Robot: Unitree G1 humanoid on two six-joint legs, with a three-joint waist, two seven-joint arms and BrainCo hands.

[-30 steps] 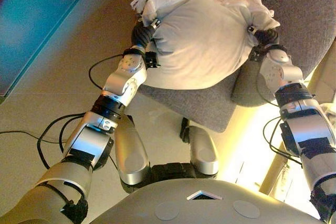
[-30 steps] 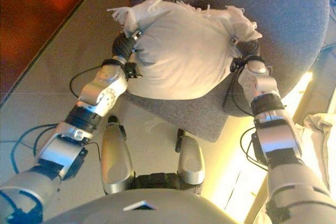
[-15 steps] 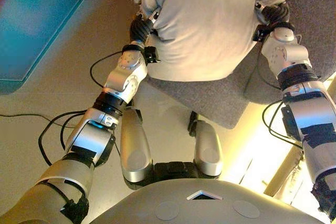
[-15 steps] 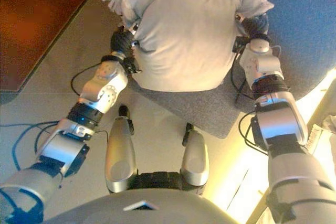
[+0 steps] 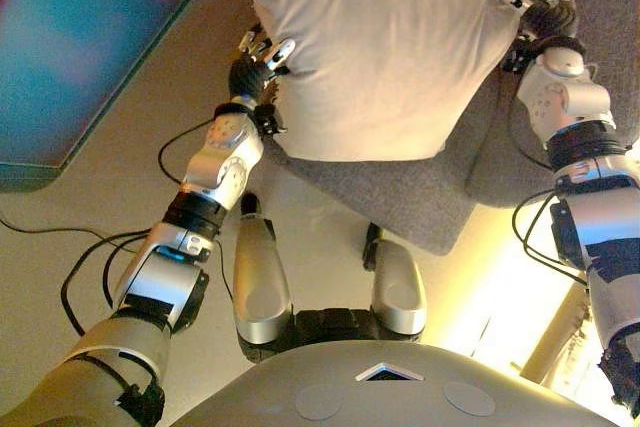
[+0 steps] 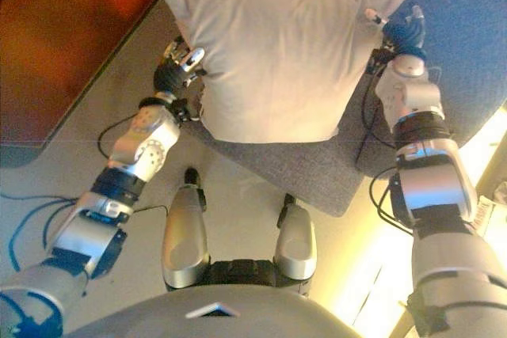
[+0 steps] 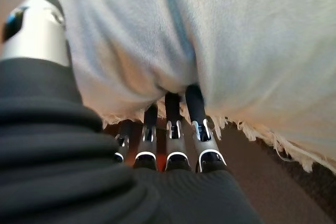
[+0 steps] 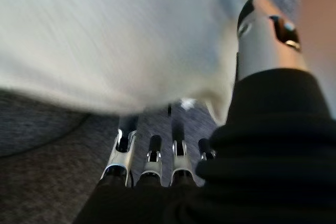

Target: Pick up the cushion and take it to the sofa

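Cushion (image 5: 385, 52), cream with frayed fringe, lies on the grey sofa (image 5: 420, 197), overhanging its near-left edge above bare floor (image 5: 110, 197). We see a glossy surface (image 5: 80, 47) beyond the floor at far left. Our left robot hand (image 5: 258, 59) and right robot hand (image 5: 545, 15) flank the cushion, fingers straight, tips against its sides, not clenched

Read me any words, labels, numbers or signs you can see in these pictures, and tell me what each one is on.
No readable text in any view.
The cushion is plain cloth with a fringed edge, no label showing.
The grey sofa seat bears no print or tag.
The left hand and right hand, at the cushion's sides, show no legible marks.
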